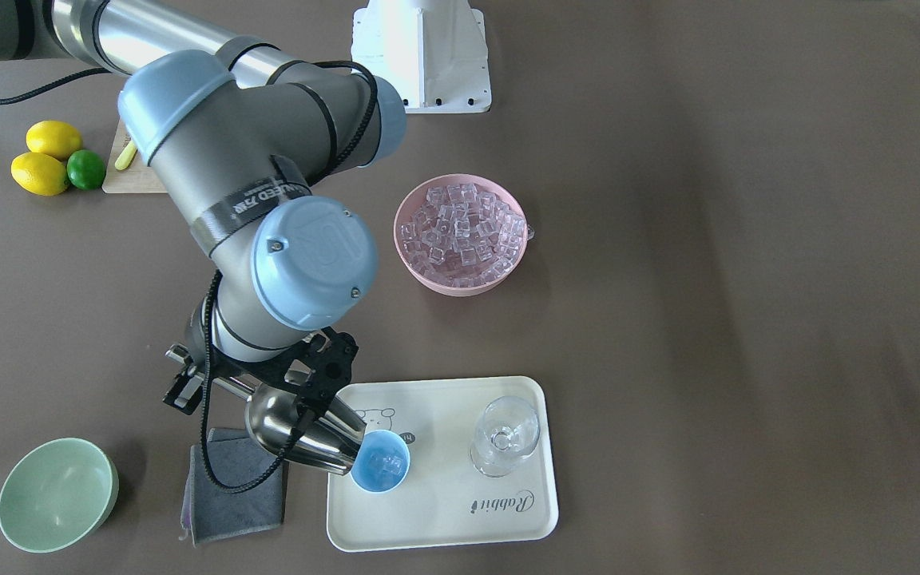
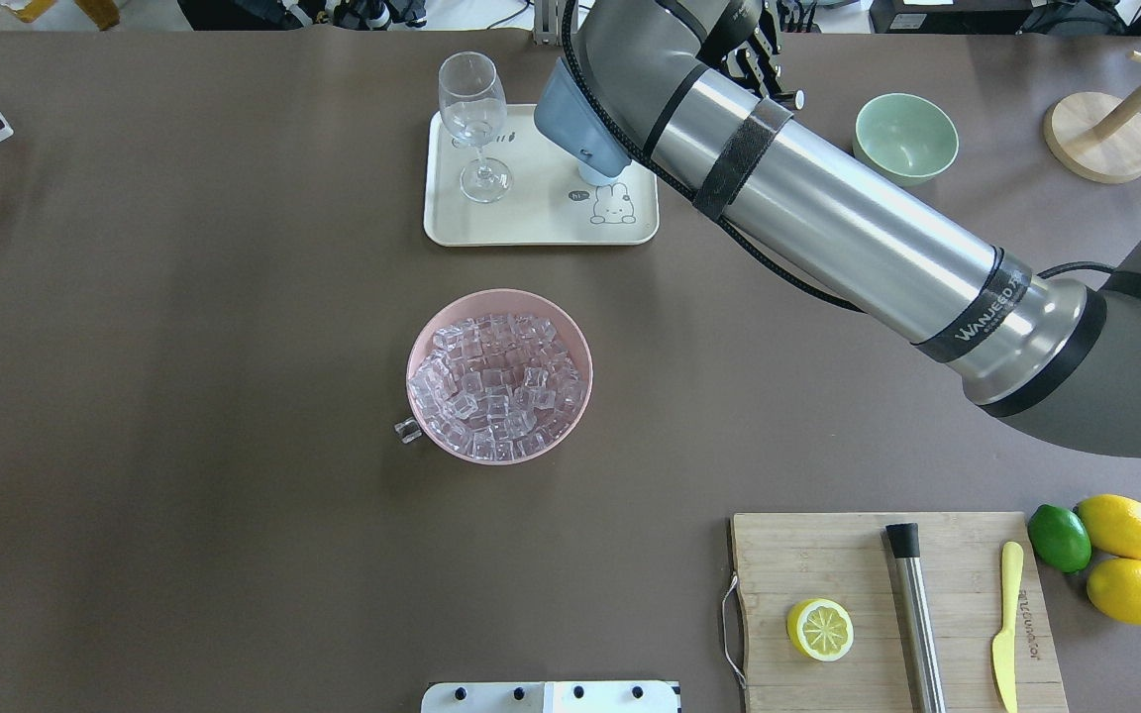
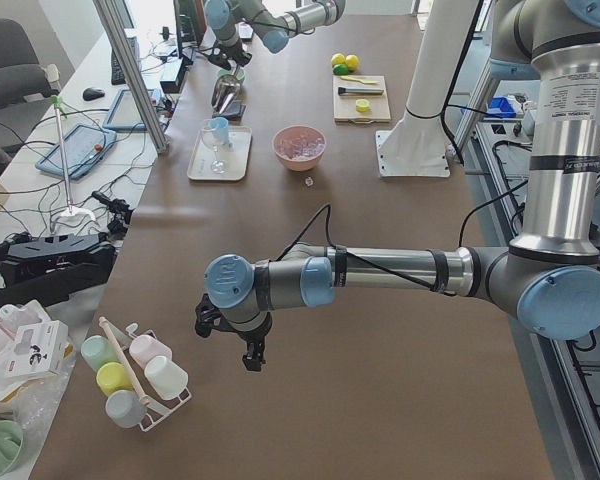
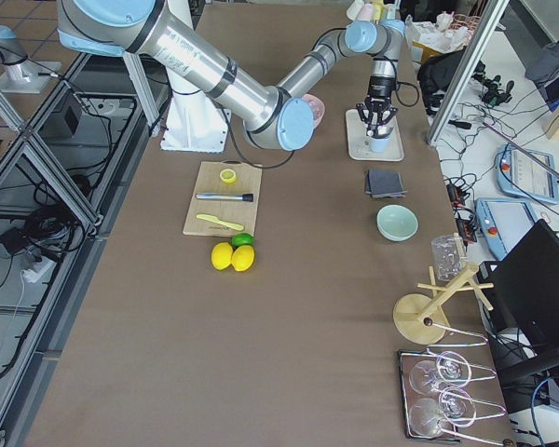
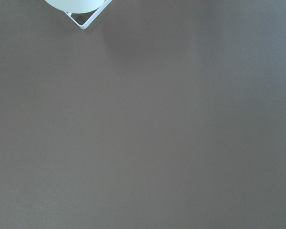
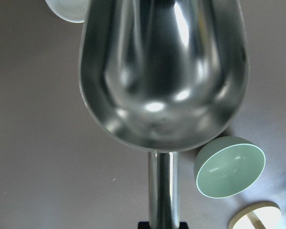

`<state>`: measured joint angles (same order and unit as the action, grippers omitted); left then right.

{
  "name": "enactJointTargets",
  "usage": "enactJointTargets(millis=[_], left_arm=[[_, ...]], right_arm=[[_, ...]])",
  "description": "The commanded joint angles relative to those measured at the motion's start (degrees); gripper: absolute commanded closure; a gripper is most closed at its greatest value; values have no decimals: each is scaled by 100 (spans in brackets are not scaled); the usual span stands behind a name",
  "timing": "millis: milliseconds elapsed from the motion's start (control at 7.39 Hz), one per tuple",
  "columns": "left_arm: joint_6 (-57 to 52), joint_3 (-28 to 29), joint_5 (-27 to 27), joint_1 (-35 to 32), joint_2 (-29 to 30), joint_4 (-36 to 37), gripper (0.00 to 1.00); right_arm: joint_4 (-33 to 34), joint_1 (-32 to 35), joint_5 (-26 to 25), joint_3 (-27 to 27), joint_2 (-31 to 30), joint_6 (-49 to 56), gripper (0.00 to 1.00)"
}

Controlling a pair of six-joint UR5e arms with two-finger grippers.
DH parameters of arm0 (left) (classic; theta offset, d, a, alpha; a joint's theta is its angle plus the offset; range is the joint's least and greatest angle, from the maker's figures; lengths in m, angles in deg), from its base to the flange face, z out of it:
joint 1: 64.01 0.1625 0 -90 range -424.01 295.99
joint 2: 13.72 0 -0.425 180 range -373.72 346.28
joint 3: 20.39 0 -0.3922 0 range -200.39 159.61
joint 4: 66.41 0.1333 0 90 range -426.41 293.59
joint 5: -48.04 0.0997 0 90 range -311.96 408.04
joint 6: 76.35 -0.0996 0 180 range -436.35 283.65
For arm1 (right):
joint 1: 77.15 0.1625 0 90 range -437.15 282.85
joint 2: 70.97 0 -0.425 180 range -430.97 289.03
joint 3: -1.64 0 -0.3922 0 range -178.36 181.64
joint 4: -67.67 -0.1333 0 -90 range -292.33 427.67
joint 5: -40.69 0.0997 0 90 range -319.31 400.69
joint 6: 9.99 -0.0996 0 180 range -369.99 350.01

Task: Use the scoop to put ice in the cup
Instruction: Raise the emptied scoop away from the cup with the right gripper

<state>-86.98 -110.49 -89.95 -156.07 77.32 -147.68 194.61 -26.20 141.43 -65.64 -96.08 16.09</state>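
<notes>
Ice (image 1: 464,231): most cubes are heaped in the pink bowl (image 1: 452,289) at the middle of the desk (image 1: 707,319); a few lie in the cup (image 1: 360,479), and one stray cube (image 2: 408,431) rests on the desk just beside the bowl
Cup: upright on the tray (image 1: 444,511) by the desk's far edge, at the tray corner nearest the right arm, so the scoop (image 1: 300,431) can reach it without crossing the glass (image 1: 505,435)
Scoop: tilted down with its lip at the cup's rim, the pose for pouring; the wrist view shows its trough bare, so I judge this load is out
Right gripper (image 6: 161,225): closed on the end of the scoop's handle, leaving the trough free for the ice
Left gripper (image 3: 248,352): hangs over bare desk toward the left end, well apart from the work, seemingly parked out of the way; whether it is open or closed I cannot tell
Next: likely setting the scoop down on the desk and letting go of it
Risk: the cubes look slippery and the cup is small, so a fast tip could bounce some onto the tray
</notes>
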Motion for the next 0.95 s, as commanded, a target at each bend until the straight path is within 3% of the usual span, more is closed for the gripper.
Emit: enactJointTargets(millis=[0,271,406,676,812], left_arm=[[0,27,0,-5,37,6,1],[0,27,0,4,46,6,1],[0,19,0,4,46,6,1],[0,27,0,12,54,6,1],[0,27,9,21,54,6,1]], right_arm=[[-3,493,874,-2018,-1482,-60,100],[-47,871,1438,-3801,-3071,-766,100],[-169,1047,1814,-4428,-3940,-1337,100],[-1270,1678,2841,-4513,-5558,-2504,100],[-1886,1742,2846,-4487,-6131,-2877,100]])
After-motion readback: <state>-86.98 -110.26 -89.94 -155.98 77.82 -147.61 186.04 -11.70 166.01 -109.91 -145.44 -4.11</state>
